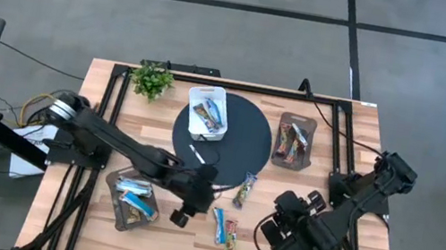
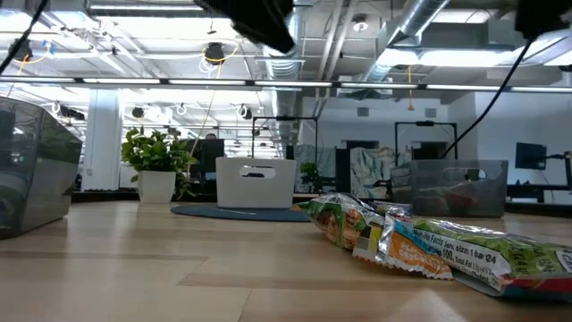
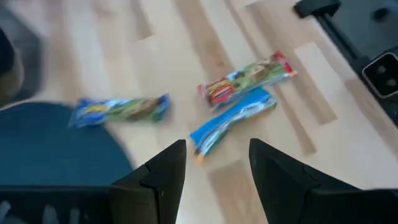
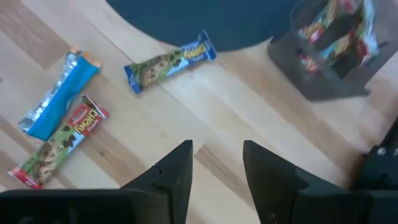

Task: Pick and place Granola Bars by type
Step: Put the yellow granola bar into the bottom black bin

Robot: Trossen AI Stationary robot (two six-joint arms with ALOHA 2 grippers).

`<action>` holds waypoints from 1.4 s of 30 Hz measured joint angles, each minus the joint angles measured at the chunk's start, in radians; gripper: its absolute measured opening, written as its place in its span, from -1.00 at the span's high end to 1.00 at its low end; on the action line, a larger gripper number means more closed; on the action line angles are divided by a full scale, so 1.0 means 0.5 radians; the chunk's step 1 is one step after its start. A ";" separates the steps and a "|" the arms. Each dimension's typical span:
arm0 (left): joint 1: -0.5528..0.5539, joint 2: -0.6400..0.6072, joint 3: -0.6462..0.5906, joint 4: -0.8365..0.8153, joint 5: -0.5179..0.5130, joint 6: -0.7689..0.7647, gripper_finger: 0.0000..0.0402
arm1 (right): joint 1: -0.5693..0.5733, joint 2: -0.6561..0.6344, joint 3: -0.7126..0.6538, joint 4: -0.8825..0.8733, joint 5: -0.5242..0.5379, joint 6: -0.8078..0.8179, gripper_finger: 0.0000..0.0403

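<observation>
Three granola bars lie flat and loose on the wood near the table's middle: a blue-and-green one (image 1: 246, 190), a blue one (image 1: 218, 222) and a red-and-green one (image 1: 230, 240). More bars fill a white tray (image 1: 208, 112) on the dark round mat, a grey tray (image 1: 295, 140) at the far right and a grey tray (image 1: 131, 201) at the near left. My left gripper (image 3: 217, 146) hovers open, just short of the blue bar (image 3: 231, 119). My right gripper (image 4: 217, 146) is open too, above bare wood to the right of the loose bars (image 4: 57, 93).
A dark round mat (image 1: 243, 142) covers the table's middle. A small potted plant (image 1: 151, 79) stands at the far left. A thin white stick (image 1: 197, 153) lies on the mat. A black frame runs along the table's edges (image 1: 344, 109). Bare wood shows between the two grippers.
</observation>
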 joint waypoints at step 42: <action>0.095 0.717 0.040 0.500 0.350 0.963 0.15 | 0.388 -0.006 -0.483 0.800 -0.002 0.586 0.33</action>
